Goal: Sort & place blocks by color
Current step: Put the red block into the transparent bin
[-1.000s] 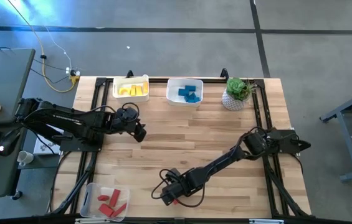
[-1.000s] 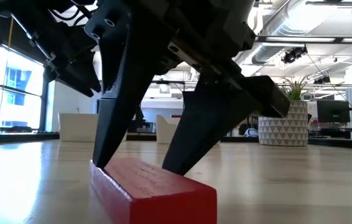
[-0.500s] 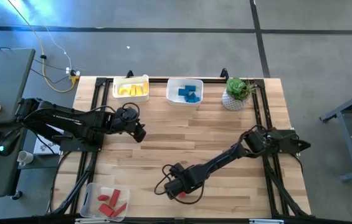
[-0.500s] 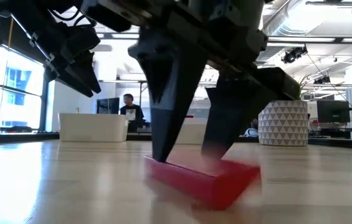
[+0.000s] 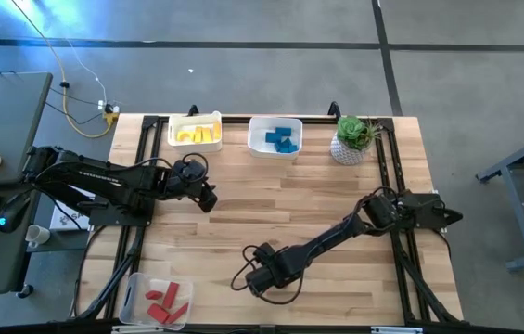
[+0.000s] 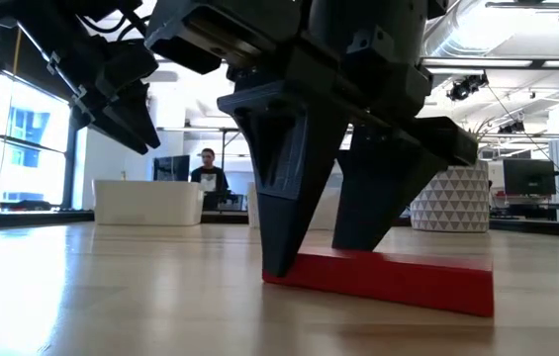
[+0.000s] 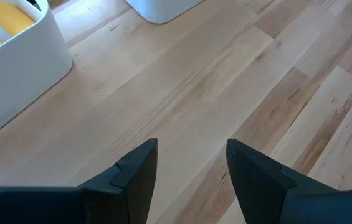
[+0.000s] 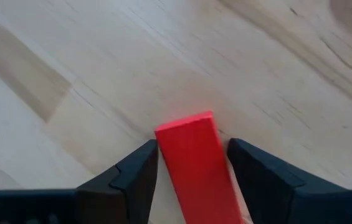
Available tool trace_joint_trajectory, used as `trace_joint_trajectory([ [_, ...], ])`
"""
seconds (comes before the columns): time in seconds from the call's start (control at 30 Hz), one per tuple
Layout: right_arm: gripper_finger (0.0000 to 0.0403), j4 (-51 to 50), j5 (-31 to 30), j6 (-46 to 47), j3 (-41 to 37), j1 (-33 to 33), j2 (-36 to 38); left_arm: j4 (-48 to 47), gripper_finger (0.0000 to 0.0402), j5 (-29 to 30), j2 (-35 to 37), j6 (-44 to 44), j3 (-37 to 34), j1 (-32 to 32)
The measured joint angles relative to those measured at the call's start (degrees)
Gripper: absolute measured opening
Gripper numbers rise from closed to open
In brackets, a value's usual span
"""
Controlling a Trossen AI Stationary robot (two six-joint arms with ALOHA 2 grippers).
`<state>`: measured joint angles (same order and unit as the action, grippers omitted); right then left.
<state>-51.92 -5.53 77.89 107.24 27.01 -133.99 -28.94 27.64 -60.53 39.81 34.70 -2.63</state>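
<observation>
One red block, a flat bar (image 8: 194, 158), lies on the table near its near edge, between my right gripper's fingers (image 8: 191, 146); the low view shows it broadside (image 6: 388, 279). In the high view my right gripper (image 5: 260, 281) hides it. Other blocks lie sorted in white bins: yellow (image 5: 195, 134), blue (image 5: 278, 138) and red (image 5: 161, 299). My left gripper (image 5: 209, 199) hovers open over bare wood on the left (image 7: 191, 149), holding nothing. My right gripper straddles the red bar with its two part-open fingers, which lie along the long sides near one end (image 8: 182, 180). The fingers (image 6: 281, 232) come from above, pointing down. The bar lies flat on the table, its free end (image 6: 467, 287) reaching out past the fingers.
The yellow bin (image 5: 174, 130) and blue bin (image 5: 254, 135) stand along the far edge, with a potted plant (image 5: 352, 137) to their right. The red bin (image 5: 132, 295) sits at the near left corner. Bare wood lies between the two arms.
My right gripper has shifted slightly toward the far and right edges and turned about its vertical axis. The red bar has slid and turned with it on the table: it pointed toward the low camera before and now lies broadside to it.
</observation>
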Motion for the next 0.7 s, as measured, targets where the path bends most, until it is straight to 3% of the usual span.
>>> trace_joint_trajectory([
  [0.4,0.0136,-2.4,-0.3,-1.1,0.0,1.0,0.0,0.0,0.0180,0.0,0.0,0.0,0.0,0.0],
  [0.57,0.0092,-1.5,-0.1,-6.2,0.0,0.8,0.1,0.0,0.0180,-0.4,0.0,0.0,0.0,0.0],
  [0.7,0.0091,-0.1,-0.4,-10.4,-0.2,0.2,0.6,0.0,0.0180,-3.8,0.0,0.0,0.0,0.0],
])
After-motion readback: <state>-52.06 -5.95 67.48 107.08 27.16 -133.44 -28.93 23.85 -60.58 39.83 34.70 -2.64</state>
